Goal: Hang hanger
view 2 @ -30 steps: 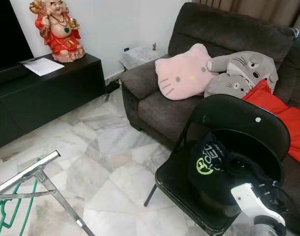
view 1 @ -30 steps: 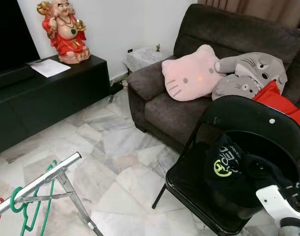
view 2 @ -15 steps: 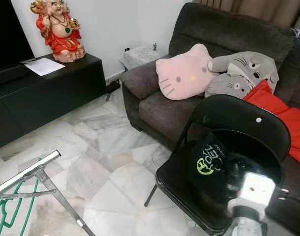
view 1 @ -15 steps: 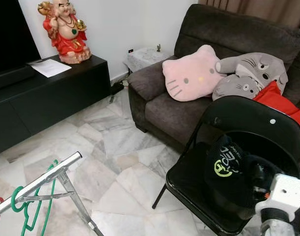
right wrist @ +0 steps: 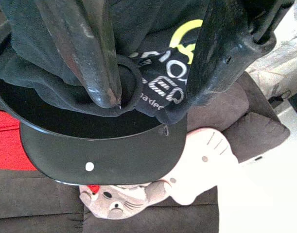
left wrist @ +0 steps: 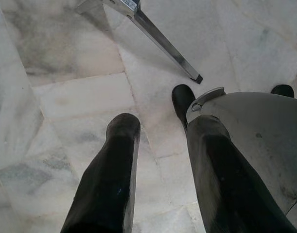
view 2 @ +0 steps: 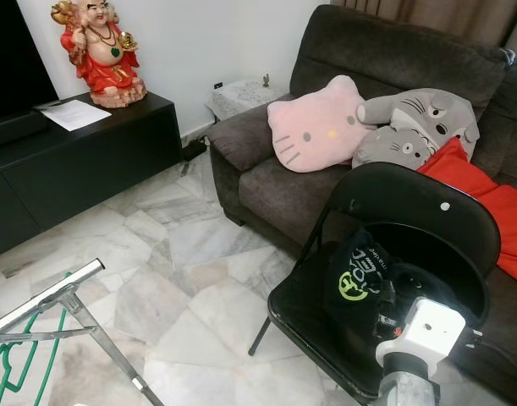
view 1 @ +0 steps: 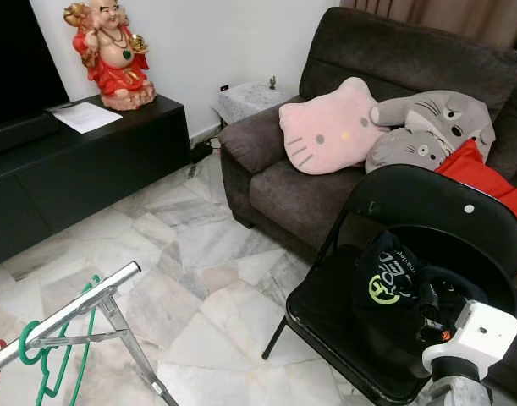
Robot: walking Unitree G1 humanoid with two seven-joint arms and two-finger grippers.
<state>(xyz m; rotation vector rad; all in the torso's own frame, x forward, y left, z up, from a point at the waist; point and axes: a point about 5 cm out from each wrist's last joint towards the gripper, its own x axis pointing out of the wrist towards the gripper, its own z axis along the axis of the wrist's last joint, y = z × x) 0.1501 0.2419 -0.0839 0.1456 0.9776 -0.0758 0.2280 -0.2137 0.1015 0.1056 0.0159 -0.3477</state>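
Dark brown sofa [view 1: 326, 182] is filling the 1 o'clock area, carrying a pink cat-face cushion [view 1: 330, 127], grey plush [view 1: 431, 127] and red cloth [view 1: 486, 182]. Black TV console [view 1: 80, 165] is sitting at 10 o'clock. Black folding chair [view 1: 436, 245] is standing at 4 o'clock, holding a black garment with a yellow-green logo [view 1: 389, 279]. Metal drying rack [view 1: 68, 317] is showing at 8 o'clock, a green hanger [view 1: 59, 359] hanging on it. Right gripper [right wrist: 153, 58] is hovering over the garment, fingers spread. Left gripper [left wrist: 160, 150] is pointing at marble floor [left wrist: 65, 116], fingers parted, holding nothing.
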